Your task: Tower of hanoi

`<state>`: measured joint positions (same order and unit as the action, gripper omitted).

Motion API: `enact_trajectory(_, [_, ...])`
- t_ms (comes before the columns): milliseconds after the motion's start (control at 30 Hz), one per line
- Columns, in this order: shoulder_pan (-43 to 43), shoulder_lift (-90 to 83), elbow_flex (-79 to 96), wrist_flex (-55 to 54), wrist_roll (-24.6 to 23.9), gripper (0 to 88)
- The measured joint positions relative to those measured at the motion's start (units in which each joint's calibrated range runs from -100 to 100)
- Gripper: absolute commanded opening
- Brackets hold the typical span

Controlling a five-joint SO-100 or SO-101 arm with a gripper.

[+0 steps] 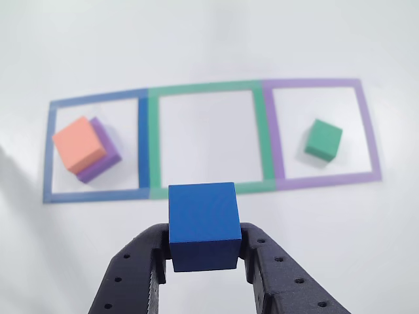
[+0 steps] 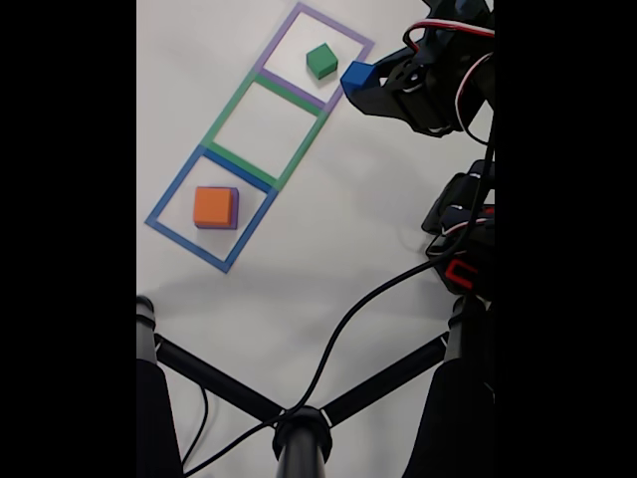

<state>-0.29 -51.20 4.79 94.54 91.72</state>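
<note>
mid-transfer: gripper clamped on the blue cube, held above the table (clear of the tape squares). next, probably down onto the green block in the purple square, centred.

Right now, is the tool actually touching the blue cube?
Touching. In the other view the tool has a finger pressed against each side of the blue cube, with no gap showing, and the cube sits off the table.
</note>
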Motion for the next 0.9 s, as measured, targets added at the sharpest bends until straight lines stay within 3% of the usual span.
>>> enact_trajectory(333, [0.41,-2.03,25.5,-22.07,7.29,3.2])
enact_trajectory(700, [0.98,-1.35,66.06,-68.62,7.68,3.6])
enact_trajectory(900, [0.49,9.71,75.46,-93.74,7.68,3.7])
